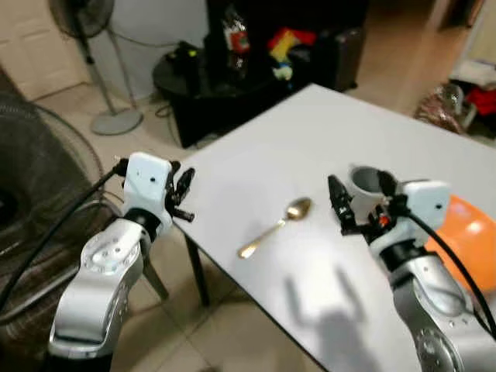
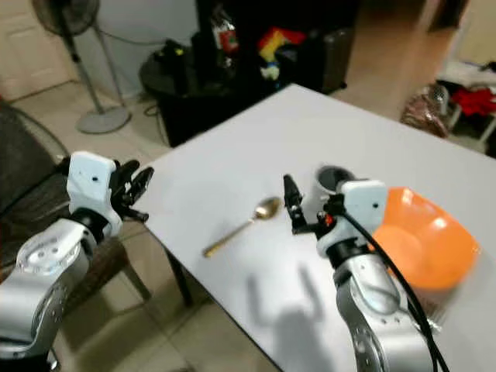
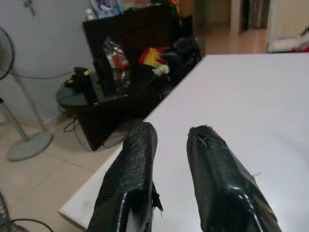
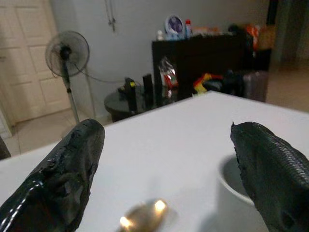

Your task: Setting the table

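I have the table (image 1: 310, 139) before me, its near left corner by my left gripper (image 1: 184, 195), which hangs just off that edge. A spoon (image 1: 276, 227) lies toward the near left edge. Right of it stands a cup (image 1: 364, 183), and further right a bowl (image 2: 426, 236) — both behind my right gripper (image 1: 358, 203), which hovers over the table. Beyond the far left edge — a fan (image 1: 101, 46) on the floor.

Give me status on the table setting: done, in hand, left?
Done: spoon, cup and orange bowl sit on the table. In hand: nothing gripped; the right gripper hangs open over the table between spoon and cup, and the left gripper is open at the table's corner. Left: probably arranging them.
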`<state>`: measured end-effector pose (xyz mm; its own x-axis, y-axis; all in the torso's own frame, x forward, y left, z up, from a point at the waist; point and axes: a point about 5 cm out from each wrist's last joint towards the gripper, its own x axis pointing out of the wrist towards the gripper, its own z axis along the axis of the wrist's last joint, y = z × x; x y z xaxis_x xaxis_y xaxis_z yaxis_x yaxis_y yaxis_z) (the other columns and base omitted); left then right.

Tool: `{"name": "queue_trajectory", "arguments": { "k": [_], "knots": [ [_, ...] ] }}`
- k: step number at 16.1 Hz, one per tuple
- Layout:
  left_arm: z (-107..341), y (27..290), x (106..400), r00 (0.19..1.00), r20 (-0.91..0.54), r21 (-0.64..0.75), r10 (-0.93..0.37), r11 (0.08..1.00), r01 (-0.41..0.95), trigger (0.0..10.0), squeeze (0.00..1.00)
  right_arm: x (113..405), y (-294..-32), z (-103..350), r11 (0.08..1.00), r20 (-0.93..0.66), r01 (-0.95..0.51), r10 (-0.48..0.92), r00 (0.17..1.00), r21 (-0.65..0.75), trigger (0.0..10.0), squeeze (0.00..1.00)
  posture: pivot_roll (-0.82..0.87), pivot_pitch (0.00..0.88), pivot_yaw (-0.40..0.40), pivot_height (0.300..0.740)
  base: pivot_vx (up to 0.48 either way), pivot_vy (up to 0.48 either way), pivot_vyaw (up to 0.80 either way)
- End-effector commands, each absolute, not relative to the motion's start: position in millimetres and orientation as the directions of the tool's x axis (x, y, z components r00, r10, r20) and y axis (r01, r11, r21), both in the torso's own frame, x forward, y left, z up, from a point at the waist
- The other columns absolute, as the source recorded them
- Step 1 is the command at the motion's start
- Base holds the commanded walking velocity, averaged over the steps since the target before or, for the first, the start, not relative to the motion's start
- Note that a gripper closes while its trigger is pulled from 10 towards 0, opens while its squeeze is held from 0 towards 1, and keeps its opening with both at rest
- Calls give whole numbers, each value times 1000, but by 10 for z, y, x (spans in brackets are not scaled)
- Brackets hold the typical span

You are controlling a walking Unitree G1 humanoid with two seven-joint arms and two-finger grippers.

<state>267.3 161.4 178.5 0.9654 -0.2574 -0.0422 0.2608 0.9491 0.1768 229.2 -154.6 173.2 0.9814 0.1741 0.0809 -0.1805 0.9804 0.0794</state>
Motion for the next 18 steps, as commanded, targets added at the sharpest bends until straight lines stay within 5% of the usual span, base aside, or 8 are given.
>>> {"name": "queue_trajectory", "arguments": {
  "k": [1,6,12,18],
  "knots": [
    [1739,1670,2658,971,-73,183,-226,954,236,10000,0,2302,-1502,1750,975,96,-205,196,976,86,10000,1000,-4,0,7,740,0,0,800],
    [1639,1659,2552,941,-155,173,-301,929,326,10000,0,2521,-1570,1688,963,106,-208,191,976,174,10000,1000,15,0,-8,740,0,0,800],
    [1615,1764,2529,969,-140,174,-204,958,227,10000,0,2784,-1698,1484,968,34,-181,178,983,173,10000,1000,31,0,-35,740,0,0,800],
    [1617,1747,2583,978,-107,157,-176,969,192,10000,0,2511,-1761,1434,964,21,-122,121,992,238,10000,1000,21,0,-23,740,0,0,800]
  ]
}}
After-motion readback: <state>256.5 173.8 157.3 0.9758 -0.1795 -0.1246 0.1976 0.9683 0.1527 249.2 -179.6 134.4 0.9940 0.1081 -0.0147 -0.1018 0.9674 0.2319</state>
